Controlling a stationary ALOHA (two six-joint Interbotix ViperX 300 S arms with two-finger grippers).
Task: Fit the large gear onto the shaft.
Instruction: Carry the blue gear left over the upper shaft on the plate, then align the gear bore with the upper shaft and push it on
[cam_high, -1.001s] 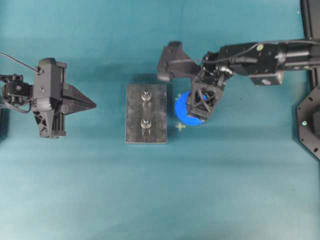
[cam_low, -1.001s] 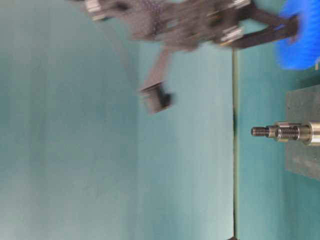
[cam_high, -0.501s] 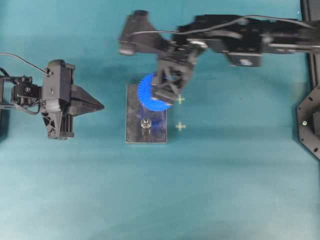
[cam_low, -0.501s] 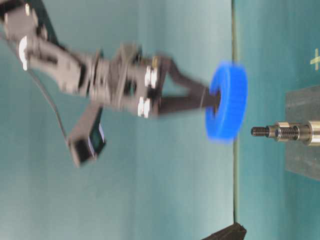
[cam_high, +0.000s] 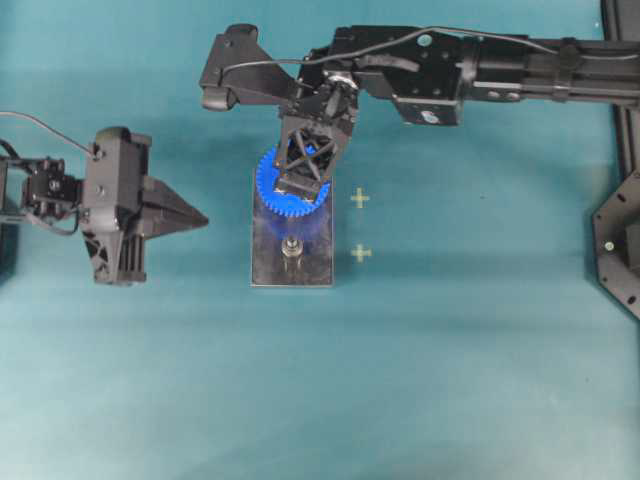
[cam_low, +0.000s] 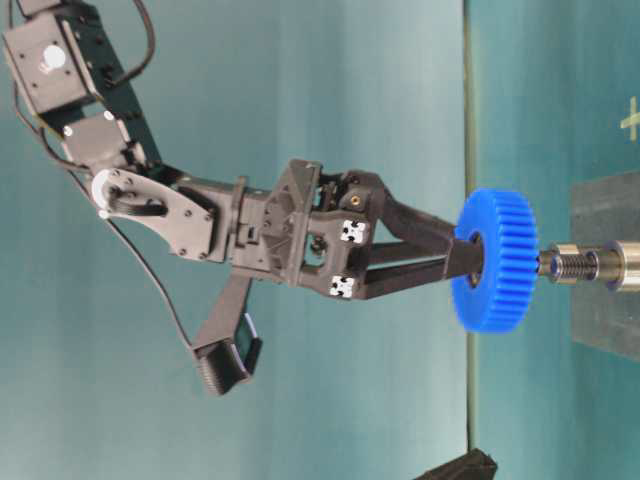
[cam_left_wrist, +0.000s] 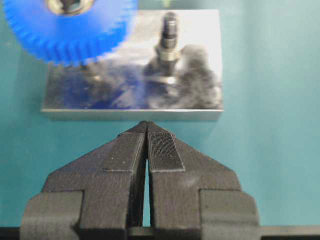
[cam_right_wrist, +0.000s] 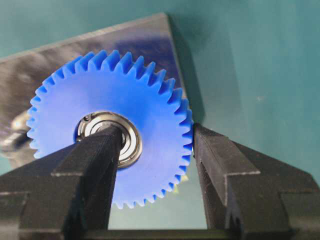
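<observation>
Grey plate (cam_high: 268, 262) sits mid-bench w/ a second peg (cam_high: 291, 249) standing free nearest the closed, empty left end effector (cam_high: 196, 213), and two yellow crosses (cam_high: 360, 225) beside it. Right end effector (cam_right_wrist: 155, 150) clamps the large gear (cam_right_wrist: 142, 107), one finger in the hub, the other outside the teeth. Gear hangs right over the shaft (cam_low: 575, 264), tip at the bore; can't tell if seated.

Large gear (cam_high: 283, 185) sits over far end of plate (cam_high: 292, 270), above the shaft (cam_low: 560, 265) (tip at its hub); second shaft (cam_high: 291, 248) nearer, left gripper (cam_high: 203, 215) left of plate.
</observation>
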